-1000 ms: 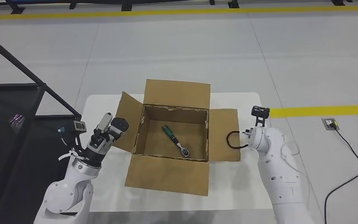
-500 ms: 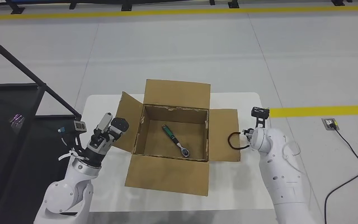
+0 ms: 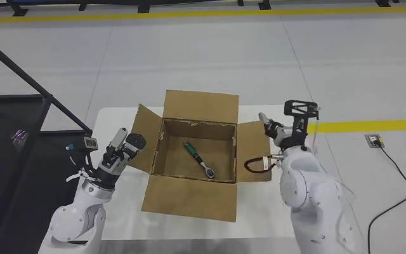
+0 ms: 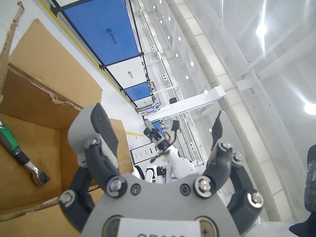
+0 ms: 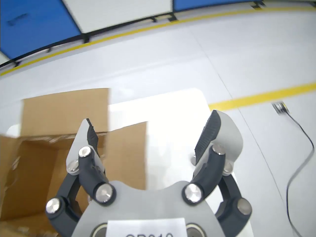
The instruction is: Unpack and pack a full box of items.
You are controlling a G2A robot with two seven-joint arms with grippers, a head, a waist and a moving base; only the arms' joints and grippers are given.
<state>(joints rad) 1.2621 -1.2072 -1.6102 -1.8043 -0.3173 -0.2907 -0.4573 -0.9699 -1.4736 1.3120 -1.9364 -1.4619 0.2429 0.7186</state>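
Open cardboard box on the white tabletop, with a green-handled ratchet wrench lying on its floor.
The left hand is spread wide and empty beside the left flap. The right hand is equally wide and empty near the right flap. Each wrist's white label is cut off and unreadable.

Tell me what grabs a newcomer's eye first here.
An open cardboard box sits in the middle of the white table, its flaps spread. A lone green-handled ratchet wrench lies on its floor. The left tool and the right tool, both open, flank its side flaps.
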